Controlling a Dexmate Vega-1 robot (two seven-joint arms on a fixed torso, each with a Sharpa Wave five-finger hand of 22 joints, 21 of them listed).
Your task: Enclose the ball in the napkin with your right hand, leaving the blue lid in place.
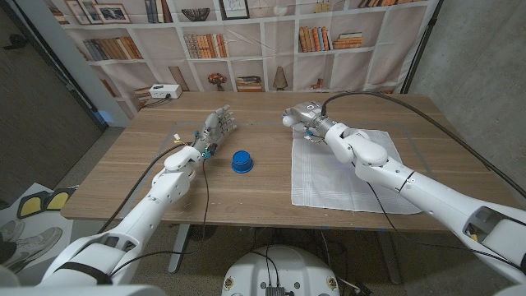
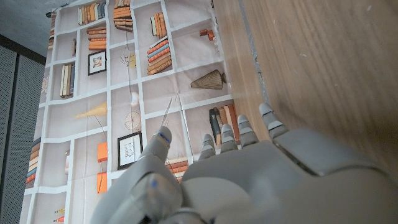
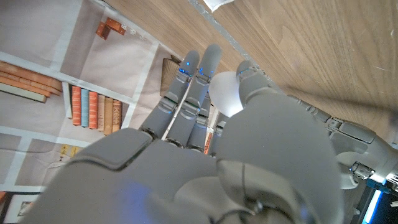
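A white napkin (image 1: 345, 168) lies spread on the right half of the wooden table (image 1: 246, 197). My right hand (image 1: 306, 115) hovers at the napkin's far left corner and grips a small white ball (image 1: 289, 120). In the right wrist view the ball (image 3: 225, 93) sits between the thumb and the fingers (image 3: 193, 93) of that hand (image 3: 205, 162). The blue lid (image 1: 241, 161) stands on bare wood left of the napkin. My left hand (image 1: 215, 128) is beyond the lid and to its left, fingers spread and holding nothing. In the left wrist view this hand (image 2: 249, 174) reaches along the table top.
A white box (image 1: 164, 92) with a cable sits at the table's far left corner. A bookshelf backdrop (image 1: 246, 41) hangs behind the table. Bare wood (image 1: 255, 123) separates the two hands.
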